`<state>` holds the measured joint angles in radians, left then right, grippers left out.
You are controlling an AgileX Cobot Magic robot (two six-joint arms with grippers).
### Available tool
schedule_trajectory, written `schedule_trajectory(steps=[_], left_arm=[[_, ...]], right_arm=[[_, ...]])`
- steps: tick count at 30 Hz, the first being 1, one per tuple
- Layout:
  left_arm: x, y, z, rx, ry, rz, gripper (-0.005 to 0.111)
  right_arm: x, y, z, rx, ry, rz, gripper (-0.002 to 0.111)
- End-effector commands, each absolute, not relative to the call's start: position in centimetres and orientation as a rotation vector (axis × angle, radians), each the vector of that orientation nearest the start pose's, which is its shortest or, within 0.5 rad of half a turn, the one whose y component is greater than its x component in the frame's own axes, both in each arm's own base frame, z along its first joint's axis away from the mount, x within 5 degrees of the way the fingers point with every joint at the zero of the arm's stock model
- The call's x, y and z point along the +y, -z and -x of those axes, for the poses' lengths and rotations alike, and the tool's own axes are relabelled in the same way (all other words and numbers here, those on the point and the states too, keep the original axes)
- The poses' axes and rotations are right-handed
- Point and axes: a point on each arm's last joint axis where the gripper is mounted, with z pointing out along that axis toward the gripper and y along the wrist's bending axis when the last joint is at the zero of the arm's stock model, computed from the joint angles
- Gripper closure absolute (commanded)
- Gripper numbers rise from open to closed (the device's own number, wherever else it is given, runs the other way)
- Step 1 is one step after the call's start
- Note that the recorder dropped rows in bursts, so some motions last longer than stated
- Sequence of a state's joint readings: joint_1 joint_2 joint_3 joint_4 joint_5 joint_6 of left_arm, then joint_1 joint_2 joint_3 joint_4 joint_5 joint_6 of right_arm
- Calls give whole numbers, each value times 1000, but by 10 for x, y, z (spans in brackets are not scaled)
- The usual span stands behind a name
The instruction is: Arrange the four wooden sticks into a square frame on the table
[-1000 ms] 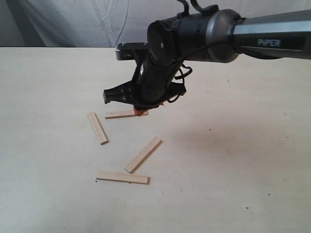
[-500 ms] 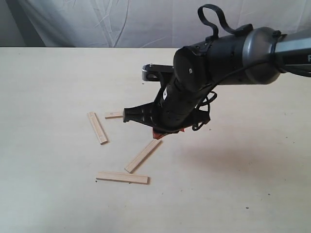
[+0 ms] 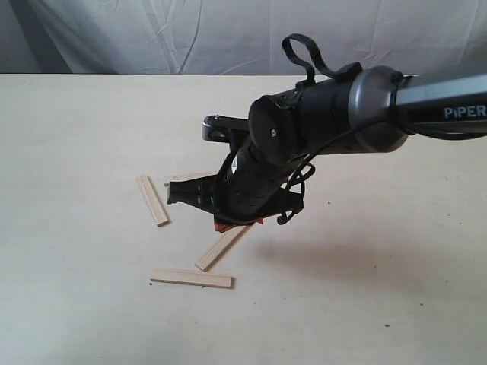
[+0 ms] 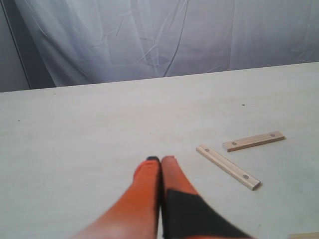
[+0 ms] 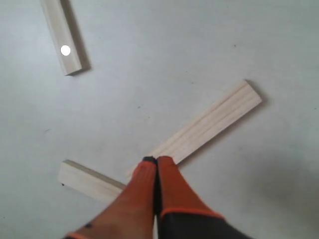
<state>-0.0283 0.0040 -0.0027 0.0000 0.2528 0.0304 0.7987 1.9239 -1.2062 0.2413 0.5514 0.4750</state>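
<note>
Four wooden sticks lie apart on the table [image 3: 91,304]: a left one [image 3: 152,199], a far one [image 3: 183,178] partly behind the arm, a slanted one [image 3: 221,249] and a near one [image 3: 190,277]. My right gripper [image 3: 228,224] is shut and empty, its orange tips over the slanted stick's lower part. In the right wrist view the right gripper [image 5: 157,160] covers the end of that stick [image 5: 209,122], with two others [image 5: 89,181] [image 5: 62,35] nearby. The left gripper [image 4: 160,160] is shut and empty, well above bare table, with two dotted sticks [image 4: 228,167] [image 4: 254,141] to one side.
A white curtain [image 3: 152,34] hangs behind the table's far edge. The right arm's dark body [image 3: 319,125] reaches in from the right over the middle of the table. The left arm does not show in the exterior view.
My right gripper has left the far stick and come down toward the camera over the slanted stick's lower part. The sticks lie where they were.
</note>
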Motion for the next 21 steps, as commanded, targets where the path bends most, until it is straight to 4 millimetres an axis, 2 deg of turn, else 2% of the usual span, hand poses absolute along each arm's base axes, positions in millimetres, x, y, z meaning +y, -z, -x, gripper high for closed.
schedule_trajectory(steps=[1,5,9,15,21], left_arm=[[-2,-192,-55,1722,9,-46,107],[-2,-192,-55,1722,9,-46,107],[-2,-192,-55,1722,9,-46,107],[-2,-196,-56,1672,3,-48,107],[-2,-211,-56,1507,71,17,107]], right_arm=[[283,-161,-261,2862,-530,205,109],[285,-163,-263,2822,-551,214,109],[288,-168,-267,2778,-554,313,109],[307,-181,-284,2735,-564,432,109],[327,-159,-304,2775,-485,540,109]])
